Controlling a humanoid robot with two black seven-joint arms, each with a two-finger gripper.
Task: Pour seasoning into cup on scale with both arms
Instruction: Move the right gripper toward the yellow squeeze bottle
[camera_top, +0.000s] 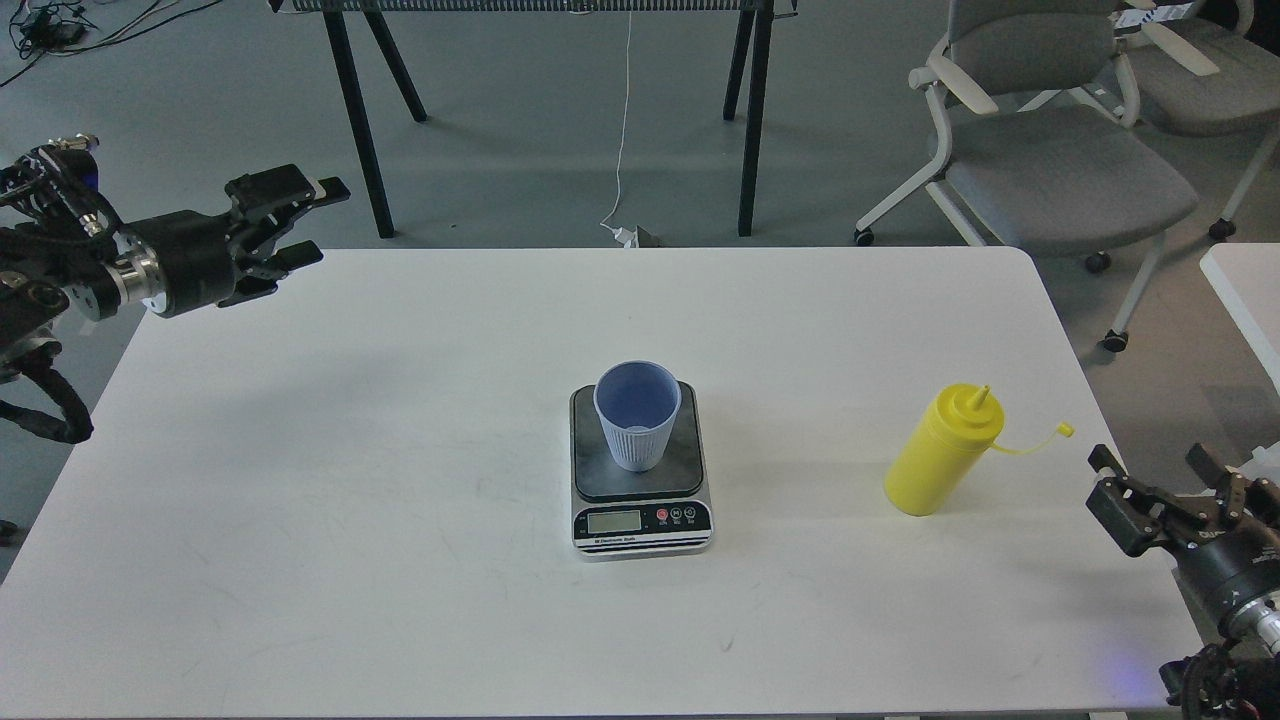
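The light-blue ribbed cup (637, 414) stands upright on the dark plate of the small scale (641, 524) in the middle of the white table (400, 560). The yellow seasoning bottle (943, 452) stands upright to the right, its cap hanging off on a tether towards the right. My left gripper (308, 221) is open and empty over the table's far left corner. My right gripper (1150, 473) is open and empty at the table's right edge, a little right of and nearer than the bottle.
Grey office chairs (1050, 150) stand beyond the table's far right corner. Black table legs (360, 130) and a white cable (622, 130) are on the floor behind. Another white table edge (1245, 290) shows at the right.
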